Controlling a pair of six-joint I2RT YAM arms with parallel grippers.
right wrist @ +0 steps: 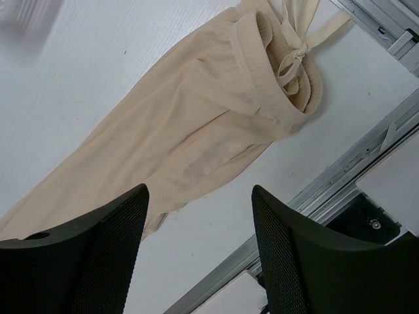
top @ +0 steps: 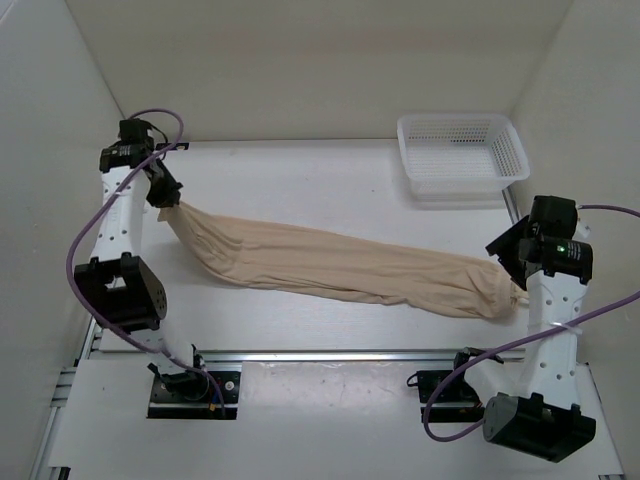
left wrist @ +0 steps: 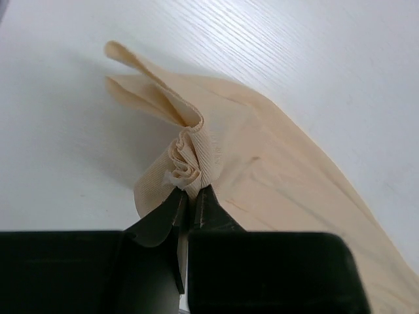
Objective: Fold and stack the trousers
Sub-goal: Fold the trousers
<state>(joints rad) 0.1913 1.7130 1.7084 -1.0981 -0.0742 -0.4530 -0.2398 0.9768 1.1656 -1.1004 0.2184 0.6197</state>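
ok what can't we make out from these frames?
- Left wrist: fabric inside shut left claw hidden by its fingers; trousers cut off bottom-right.
- Top view: waistband partly under right arm; claw tips too small.
- Right wrist: basket blurred, cropped top-left; legs run off left edge.

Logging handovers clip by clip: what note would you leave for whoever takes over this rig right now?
Left gripper: jaws shut on the bunched cuff end of the trousers, at the far left of the table.
Right gripper: jaws open, holding nothing, near the waistband at the near right.
Trousers: stretched lengthwise across the table, wrinkled, unfolded. The basket at the far right has none of them in it.
Done: cuff end gripped.
Left: probably fold the cuff end over toward the waistband, then stack.
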